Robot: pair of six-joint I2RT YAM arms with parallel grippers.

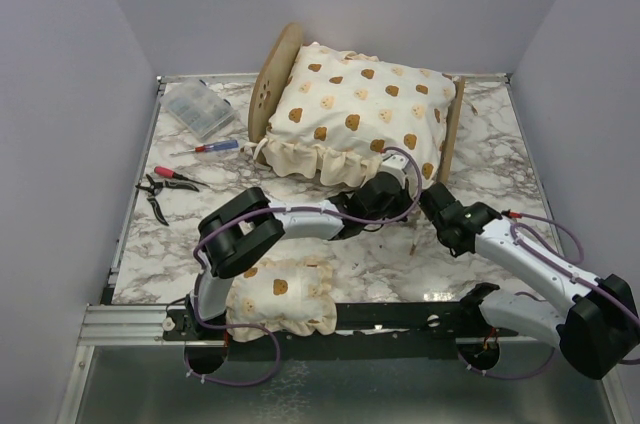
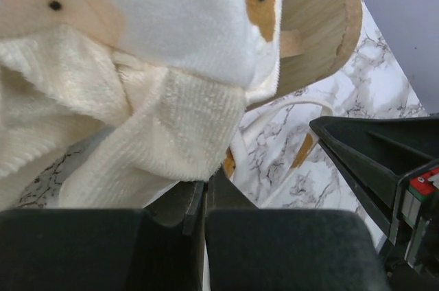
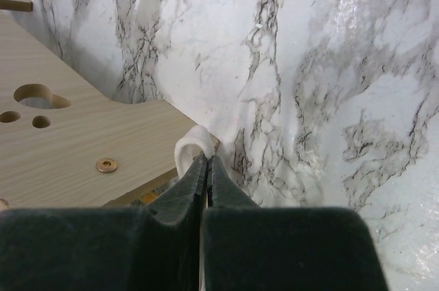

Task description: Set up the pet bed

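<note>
Small bear-print pillow [image 1: 278,296], lower centre of the overhead view, lying on the table's near edge by the left arm's base; left gripper [image 2: 204,193], jaws closed together, tips against the hanging ruffle of the large cushion [image 1: 355,109], whether any fabric is nipped cannot be told; right gripper [image 3: 207,167], just right of centre overhead, jaws closed and apparently pinching a loop of white tie [image 3: 194,143] beside a wooden end panel with a paw-shaped cutout; pet bed [image 1: 272,74], upper centre of the overhead view, standing on the marble table [image 1: 500,159], rounded headboard at upper left, low footboard [image 1: 452,129] at right, base hidden under the cushion that overhangs its near side; pliers [image 1: 160,189] and screwdriver [image 1: 215,147] at mid-left, well apart from the bed; clear plastic box [image 1: 200,109] at upper left. Handling, as judged: frame is thin plywood, so light and stiff, liable to slide or tip on the glossy top if pushed high; best taken by the top edge of the footboard or the headboard rim, where closed fingers get a flat, firm bite; cushion and ties are soft and will give rather than carry the frame.
</note>
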